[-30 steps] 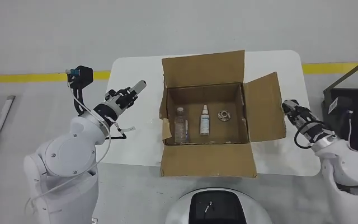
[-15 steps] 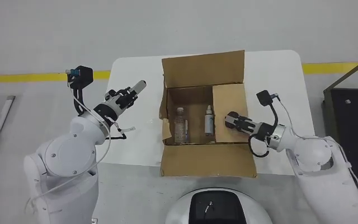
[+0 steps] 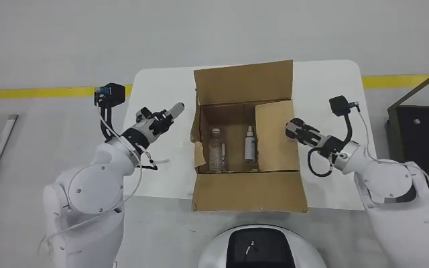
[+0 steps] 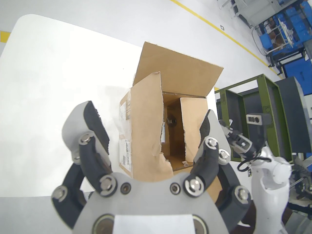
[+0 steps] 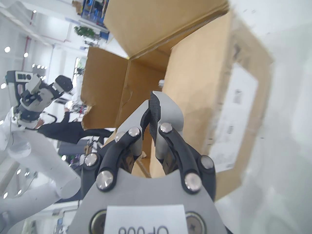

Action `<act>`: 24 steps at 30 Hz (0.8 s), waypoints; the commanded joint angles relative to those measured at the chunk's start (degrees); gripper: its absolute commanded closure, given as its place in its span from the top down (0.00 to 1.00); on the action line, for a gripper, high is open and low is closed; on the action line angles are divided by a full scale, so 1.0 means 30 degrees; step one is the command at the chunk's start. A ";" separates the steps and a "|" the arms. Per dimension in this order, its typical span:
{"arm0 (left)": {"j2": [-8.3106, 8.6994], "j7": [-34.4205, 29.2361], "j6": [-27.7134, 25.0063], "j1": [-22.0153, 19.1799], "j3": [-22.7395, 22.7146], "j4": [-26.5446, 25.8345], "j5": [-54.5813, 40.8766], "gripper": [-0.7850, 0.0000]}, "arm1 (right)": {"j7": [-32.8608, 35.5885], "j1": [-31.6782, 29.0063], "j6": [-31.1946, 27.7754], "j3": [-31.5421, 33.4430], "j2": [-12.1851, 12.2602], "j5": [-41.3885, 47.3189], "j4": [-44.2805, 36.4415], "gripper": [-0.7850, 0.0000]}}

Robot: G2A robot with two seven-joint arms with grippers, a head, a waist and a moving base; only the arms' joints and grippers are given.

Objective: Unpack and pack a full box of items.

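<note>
My right tool (image 3: 293,127) is pinched shut and empty, with the brown cardboard box (image 3: 244,192) just ahead. My left tool (image 3: 175,107) is wide. I judge packing done: two small plastic bottles (image 3: 216,149) lie inside.

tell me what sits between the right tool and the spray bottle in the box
The right cardboard flap, folded in over the opening, lies between the right tool and the spray bottle. The top view shows it.
</note>
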 commanded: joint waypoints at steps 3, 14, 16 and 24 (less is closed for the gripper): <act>0.0143 0.0390 -0.1592 0.0427 0.0652 0.0934 0.2107 0.00 | -0.1562 -0.0549 0.1379 0.1112 0.0034 0.0643 -0.0222 0.00; 0.0124 0.0130 -0.3155 0.0530 0.2109 0.3115 0.2611 0.00 | -0.3865 0.1519 0.4606 0.2225 0.0032 0.3732 0.3189 0.00; 0.0032 -0.0249 -0.3426 0.0304 0.2390 0.3230 0.0981 0.00 | -0.4055 0.2763 0.5561 0.1813 0.0043 0.3590 0.4323 0.00; -0.0086 -0.0754 -0.4899 -0.0815 0.3774 0.3591 0.0088 0.00 | -0.3086 0.7980 0.6144 0.0067 0.0010 0.4719 0.9498 0.00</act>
